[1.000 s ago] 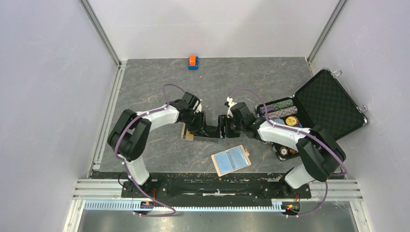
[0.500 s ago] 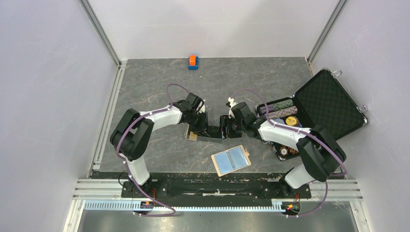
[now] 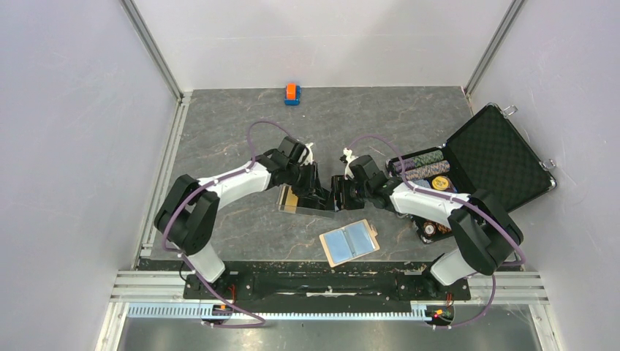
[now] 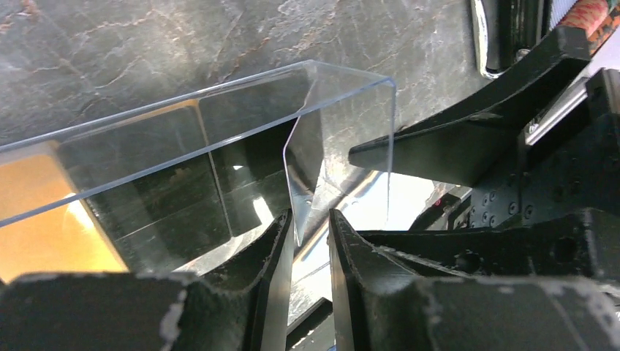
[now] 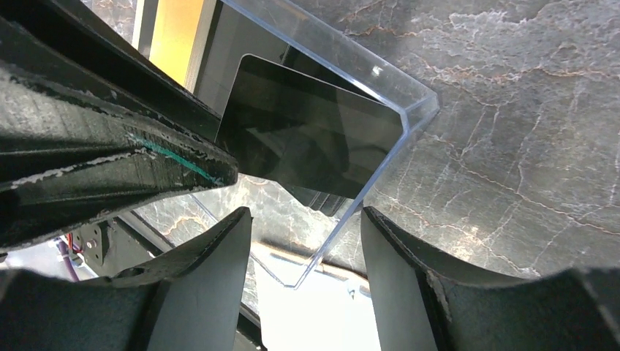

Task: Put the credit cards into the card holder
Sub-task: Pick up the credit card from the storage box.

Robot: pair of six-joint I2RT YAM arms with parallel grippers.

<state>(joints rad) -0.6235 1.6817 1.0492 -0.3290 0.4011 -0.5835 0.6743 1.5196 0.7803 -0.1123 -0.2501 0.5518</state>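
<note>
Left wrist: left gripper [image 4: 308, 216] fingertips at lifted black card [image 4: 172, 194].

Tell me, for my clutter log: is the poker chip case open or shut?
Open: the poker chip case has its lid swung back, chips exposed.

One black card [image 5: 314, 135], one gold card [image 4: 36, 212]; one clear box [image 4: 351, 95], one card holder [image 3: 349, 243], one black case [image 3: 497, 157], one small block [image 3: 292, 93]
</note>
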